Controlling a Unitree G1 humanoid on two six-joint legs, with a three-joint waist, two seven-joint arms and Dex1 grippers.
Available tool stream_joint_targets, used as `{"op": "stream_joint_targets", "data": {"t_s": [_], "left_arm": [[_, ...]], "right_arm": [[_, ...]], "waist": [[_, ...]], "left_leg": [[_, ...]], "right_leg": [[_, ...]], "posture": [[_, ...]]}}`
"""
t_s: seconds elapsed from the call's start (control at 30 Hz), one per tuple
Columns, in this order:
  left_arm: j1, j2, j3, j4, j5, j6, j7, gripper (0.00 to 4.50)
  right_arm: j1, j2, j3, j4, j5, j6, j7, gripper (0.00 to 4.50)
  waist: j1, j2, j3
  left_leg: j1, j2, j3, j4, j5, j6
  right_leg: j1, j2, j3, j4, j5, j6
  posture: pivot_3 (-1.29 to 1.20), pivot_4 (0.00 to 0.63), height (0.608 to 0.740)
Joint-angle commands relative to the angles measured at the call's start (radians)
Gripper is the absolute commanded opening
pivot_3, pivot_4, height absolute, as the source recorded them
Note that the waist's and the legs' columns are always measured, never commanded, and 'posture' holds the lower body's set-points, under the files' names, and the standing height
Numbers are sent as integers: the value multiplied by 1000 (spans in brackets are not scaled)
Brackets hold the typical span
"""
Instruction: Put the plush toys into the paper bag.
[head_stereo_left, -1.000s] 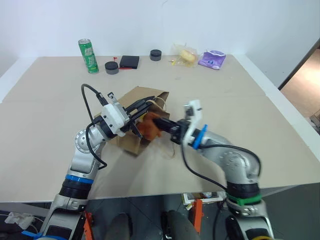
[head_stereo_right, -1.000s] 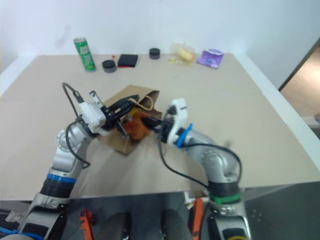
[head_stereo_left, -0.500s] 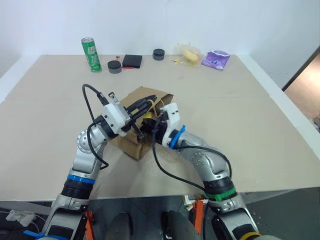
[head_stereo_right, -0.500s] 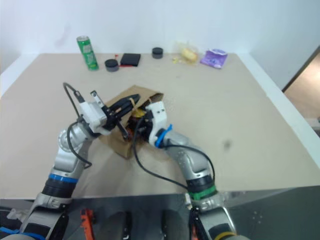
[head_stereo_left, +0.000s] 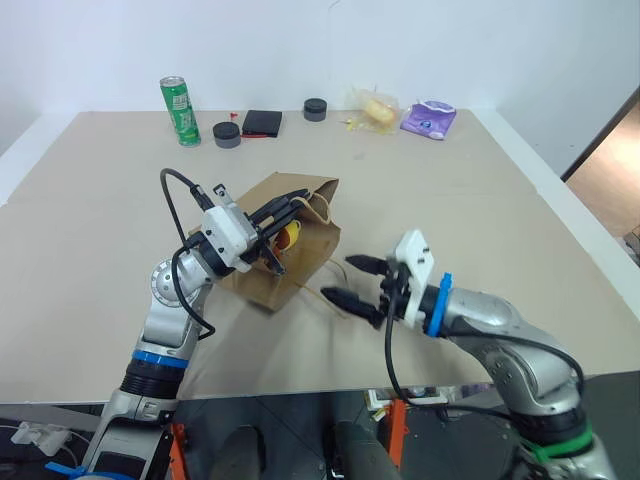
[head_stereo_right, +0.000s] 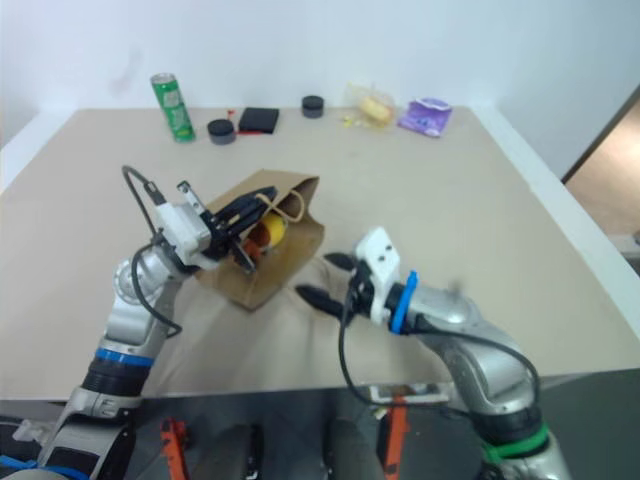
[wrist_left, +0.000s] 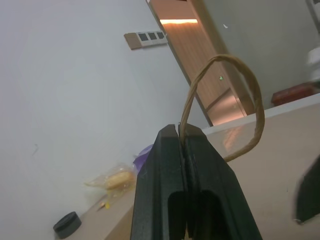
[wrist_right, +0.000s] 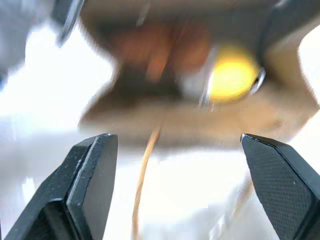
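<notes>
The brown paper bag (head_stereo_left: 305, 265) lies on its side mid-table with its mouth held up. My left gripper (head_stereo_left: 288, 208) is shut on one cord handle (wrist_left: 250, 100) at the upper rim. Inside the mouth shows a yellow rounded item. The right wrist view, blurred, looks into the bag at the orange-brown plush toy (wrist_right: 157, 47) beside that yellow item (wrist_right: 232, 77). My right gripper (head_stereo_left: 340, 279) hangs just right of the bag's mouth, open and empty, pointing at it.
Along the table's far edge stand a green can (head_stereo_left: 177, 97), a grey disc (head_stereo_left: 226, 133), a black box (head_stereo_left: 261, 123), a dark disc (head_stereo_left: 316, 107), a clear-wrapped yellow item (head_stereo_left: 375, 108) and a purple packet (head_stereo_left: 428, 118). Bare tabletop (head_stereo_left: 470, 230) lies right of the bag.
My right gripper carried the orange-brown plush toy into the bag's mouth, let it go, opened and drew back to the right and nearer. The left gripper kept still on the handle.
</notes>
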Motion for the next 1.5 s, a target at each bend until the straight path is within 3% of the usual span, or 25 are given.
{"op": "stream_joint_targets", "data": {"t_s": [0.03,0.27,0.3,0.37,0.57,0.6,0.8,1.0,1.23,1.33,1.43,1.47,1.5], "left_arm": [[-27,6,12,-10,-13,-7,-8,0],[-32,5,12,-12,-14,0,-17,0],[-33,6,12,-12,-13,1,-17,0],[-34,7,14,-13,-13,1,-17,0],[-38,8,21,-8,-13,6,-10,0],[-39,7,22,-7,-14,7,-9,0],[-67,-8,63,0,-47,78,44,0],[-73,-17,83,-17,-71,146,76,0],[-52,-12,90,-15,-65,173,94,0],[-37,0,72,-28,-93,282,83,0],[-30,7,86,-55,-167,419,76,759],[-35,11,100,-67,-196,463,82,1353],[-43,14,117,-78,-221,505,94,1651]], "right_arm": [[20,-24,71,7,-128,-114,3,4269],[11,8,167,167,-392,-368,-81,4269],[5,23,158,194,-424,-435,-113,4048],[4,23,140,213,-461,-530,-128,3537],[-38,12,57,169,-501,-643,-135,402],[-43,10,50,166,-510,-653,-133,75],[-172,14,-41,109,-498,-652,-135,75],[-340,40,-51,85,-484,-585,-117,75],[-356,55,-20,115,-512,-601,-91,75],[-328,51,-16,124,-516,-594,-73,75],[-316,61,-22,126,-491,-562,-51,1007],[-315,73,-32,123,-472,-549,-52,1535],[-317,84,-44,120,-457,-541,-56,1867]], "waist": [[-1,0,0],[0,-1,0],[-1,-1,0],[1,-1,0],[2,-1,0],[2,-1,0],[1,-1,0],[2,-1,0],[3,-1,0],[3,-1,0],[2,-1,0],[2,-1,0],[2,-1,0]], "left_leg": [[0,0,0,0,0,0],[1,-1,0,1,0,0],[1,-1,0,1,0,0],[1,-1,0,1,0,0],[0,-1,0,1,0,0],[0,-1,0,1,0,0],[0,-1,0,1,0,0],[0,-1,0,0,0,0],[0,-1,0,0,-1,-2],[0,-1,0,0,-1,-2],[0,-1,0,0,-1,-2],[1,-1,0,0,-1,-2],[1,-1,0,0,-1,-2]], "right_leg": [[0,0,0,0,0,0],[1,0,0,0,0,0],[1,0,1,0,0,0],[0,0,0,0,0,1],[0,-1,1,0,1,1],[0,-1,1,0,1,1],[0,0,1,0,1,1],[1,0,1,0,2,4],[0,0,1,0,2,5],[1,0,1,0,2,5],[1,0,1,0,2,5],[1,0,1,0,2,5],[1,0,1,0,2,5]], "posture": [[0,150,740],[0,150,740],[0,150,740],[0,150,740],[0,150,740],[0,150,740],[0,150,740],[0,150,740],[0,150,740],[0,150,740],[0,150,740],[0,150,740],[0,150,740]]}}
